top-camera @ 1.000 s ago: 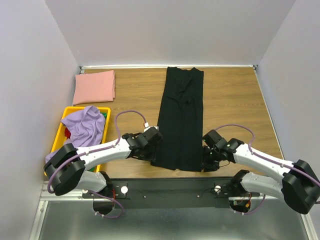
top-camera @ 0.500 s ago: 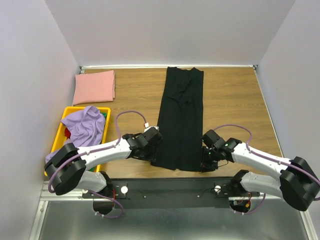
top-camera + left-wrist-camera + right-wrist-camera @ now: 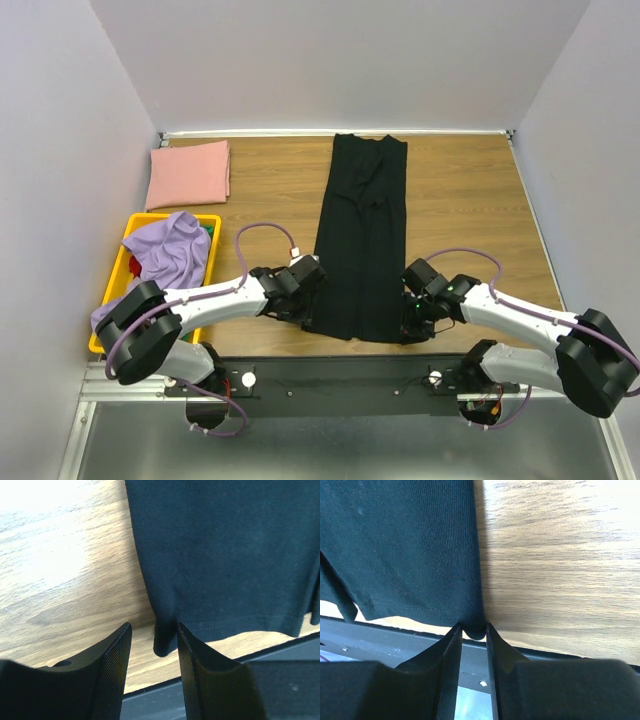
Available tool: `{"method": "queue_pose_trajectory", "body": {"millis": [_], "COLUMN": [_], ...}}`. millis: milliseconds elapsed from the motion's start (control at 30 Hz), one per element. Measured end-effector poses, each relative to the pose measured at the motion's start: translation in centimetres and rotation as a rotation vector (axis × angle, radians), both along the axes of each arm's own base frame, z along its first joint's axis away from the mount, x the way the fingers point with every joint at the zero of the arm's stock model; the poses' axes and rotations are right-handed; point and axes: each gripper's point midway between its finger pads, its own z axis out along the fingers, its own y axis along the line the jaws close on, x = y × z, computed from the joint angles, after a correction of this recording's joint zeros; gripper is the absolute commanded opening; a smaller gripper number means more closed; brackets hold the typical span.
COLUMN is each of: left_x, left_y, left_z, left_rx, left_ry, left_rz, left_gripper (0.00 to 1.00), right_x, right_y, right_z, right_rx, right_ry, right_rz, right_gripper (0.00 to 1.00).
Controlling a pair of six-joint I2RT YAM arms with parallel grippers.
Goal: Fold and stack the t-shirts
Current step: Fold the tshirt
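Black t-shirt (image 3: 362,240): a strip from the table's (image 3: 460,200) far edge to its near edge. Your right gripper (image 3: 472,626) pinches one near corner; your left gripper (image 3: 153,627) straddles the other, unclenched. Clamp it before lifting both evenly.

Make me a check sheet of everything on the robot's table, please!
Surface: wooden table, bare wood showing around the shirts.
Job's things: black t-shirt folded into a long strip down the middle; pink t-shirt folded flat at the far left corner; lavender t-shirt bunched in the yellow crate.
Clutter: something green peeking out in the crate, too small to name.
Grippers: left gripper open, fingers either side of the strip's near left corner; right gripper pinching the near right corner.
Cables: purple cables loop above both arms, off the cloth.
Surroundings: pale walls on three sides.
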Motion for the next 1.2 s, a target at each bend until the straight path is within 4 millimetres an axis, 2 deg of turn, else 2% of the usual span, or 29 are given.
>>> {"method": "queue_pose_trajectory", "body": {"millis": [267, 367, 500, 933, 1133, 1200], "left_x": [0.1, 0.1, 0.1, -1.2, -1.7, -1.7], "left_y": [0.0, -0.1, -0.1, -1.1, -0.7, -0.5], "left_z": [-0.1, -0.2, -0.2, -0.3, -0.3, -0.4], "left_rx": [0.007, 0.009, 0.012, 0.009, 0.027, 0.037], "left_ry": [0.000, 0.000, 0.002, 0.021, 0.039, 0.042], "left_rz": [-0.011, -0.015, -0.016, -0.044, -0.031, -0.026], "left_gripper": [0.48, 0.44, 0.34, 0.32, 0.32, 0.28], "right_x": [0.0, 0.1, 0.1, 0.1, 0.1, 0.1], "right_y": [0.0, 0.0, 0.0, 0.0, 0.0, 0.0], "right_z": [-0.1, -0.1, -0.1, -0.1, -0.1, -0.1], "right_rx": [-0.007, -0.006, -0.006, -0.007, -0.007, -0.007], "right_ry": [-0.004, -0.006, -0.007, -0.011, -0.013, -0.013], "right_rz": [0.006, 0.008, 0.008, 0.015, 0.015, 0.015], "right_gripper": [0.16, 0.12, 0.08, 0.05, 0.04, 0.02]}}
